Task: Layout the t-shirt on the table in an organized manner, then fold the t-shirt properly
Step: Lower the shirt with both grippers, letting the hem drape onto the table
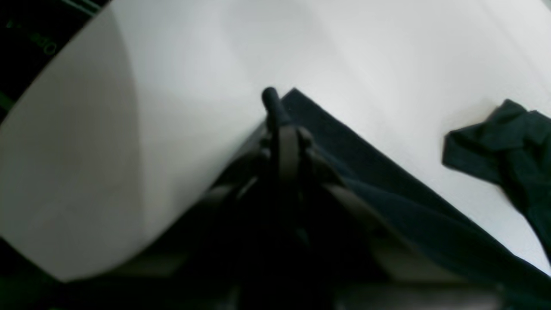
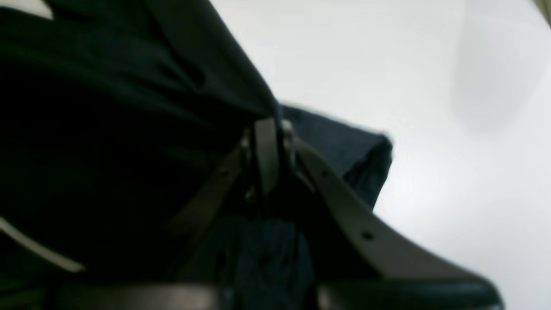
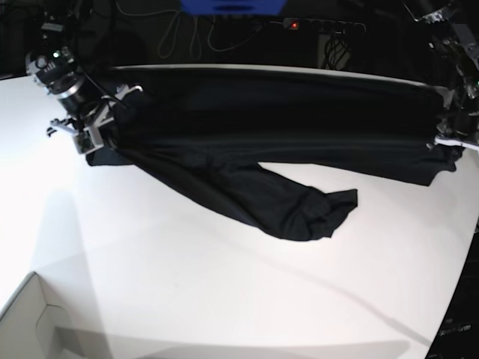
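Seemingly taut, t-shirt (image 3: 247,142) spans tools; open table (image 3: 224,299) in front.

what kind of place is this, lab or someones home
Most likely a robotics lab or test bench: a big bare white table, two robot arms stretching a black t-shirt between them, and cables with a power strip behind.

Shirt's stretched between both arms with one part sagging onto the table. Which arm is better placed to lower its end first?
Probably the left. Its tool pinches the t-shirt well above the table, while the right tool holds the end trailing the sagging fold.
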Controlling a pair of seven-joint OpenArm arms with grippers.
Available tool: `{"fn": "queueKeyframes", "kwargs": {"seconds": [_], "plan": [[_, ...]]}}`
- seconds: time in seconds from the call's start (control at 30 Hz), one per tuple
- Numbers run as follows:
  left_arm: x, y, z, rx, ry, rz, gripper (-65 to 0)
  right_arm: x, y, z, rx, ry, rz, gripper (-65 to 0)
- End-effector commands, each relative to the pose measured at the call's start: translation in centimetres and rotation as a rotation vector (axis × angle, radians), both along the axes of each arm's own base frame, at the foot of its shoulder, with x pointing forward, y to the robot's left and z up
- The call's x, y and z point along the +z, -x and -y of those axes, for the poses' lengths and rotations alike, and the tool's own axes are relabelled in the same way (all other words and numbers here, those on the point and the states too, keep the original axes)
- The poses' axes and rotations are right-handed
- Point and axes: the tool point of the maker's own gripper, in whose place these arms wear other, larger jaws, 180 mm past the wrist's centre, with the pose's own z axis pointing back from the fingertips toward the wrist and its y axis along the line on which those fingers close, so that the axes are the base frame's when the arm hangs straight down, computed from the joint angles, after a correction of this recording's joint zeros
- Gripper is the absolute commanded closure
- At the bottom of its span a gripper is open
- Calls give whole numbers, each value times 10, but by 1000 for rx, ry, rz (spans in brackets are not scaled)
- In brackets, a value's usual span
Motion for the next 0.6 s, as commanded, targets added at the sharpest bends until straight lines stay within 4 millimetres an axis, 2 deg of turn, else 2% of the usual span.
{"fn": "queueKeyframes", "kwargs": {"seconds": [0.0,0.27,0.57], "plan": [[26,-5,-14,16,-51,70,-2,14,-3,-1,7,-7,57,0],[27,4,-18,28,-63,61,-2,7,25,-8,20,-56,64,0],[8,33,-16,24,-64,-19,-2,-1,28,-6,13,-56,40,0]]}}
